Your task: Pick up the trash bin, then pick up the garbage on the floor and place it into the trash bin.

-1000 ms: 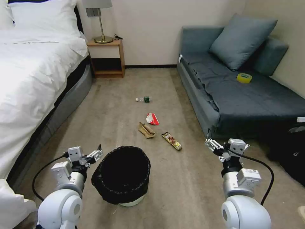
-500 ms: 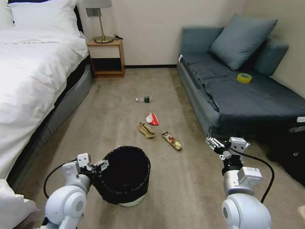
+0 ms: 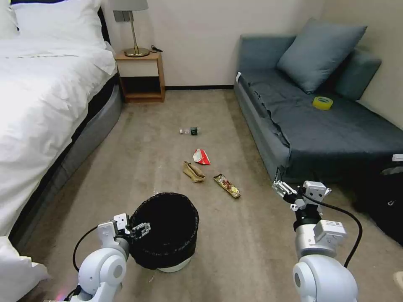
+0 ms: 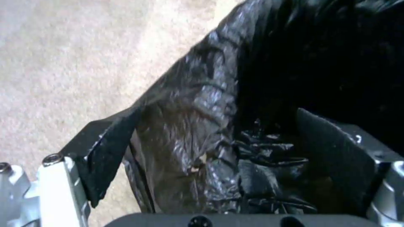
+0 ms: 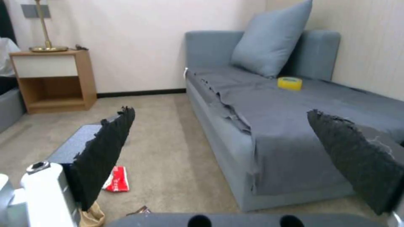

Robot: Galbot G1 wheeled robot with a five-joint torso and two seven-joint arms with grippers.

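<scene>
A wide white-sheeted bed (image 3: pixel 37 105) fills the left side of the room, and a long blue-grey fabric sofa (image 3: pixel 319 121) lines the right wall, with beige carpet (image 3: pixel 235 251) between them. A wooden bedside table (image 3: pixel 142 75) stands against the far wall.

Near the robot, slightly left of centre, the small round white trash bin lined with a crinkly black plastic bag (image 3: pixel 166 228) stands upright on the carpet. The left gripper (image 3: pixel 140 230) is at the bin's near-left rim, its fingers spread apart with one outside and one inside the bag-covered rim, not closed on it. The right gripper (image 3: pixel 280 187) hovers near the sofa's front edge, well apart from the bin, fingers wide open and empty.

Beyond the bin lies the garbage: a dark brown-gold snack wrapper (image 3: pixel 227 185), crumpled tan paper (image 3: pixel 193 172), a red-and-white packet (image 3: pixel 201 156), and farthest, a small clear bottle with a green label (image 3: pixel 189 131).
</scene>
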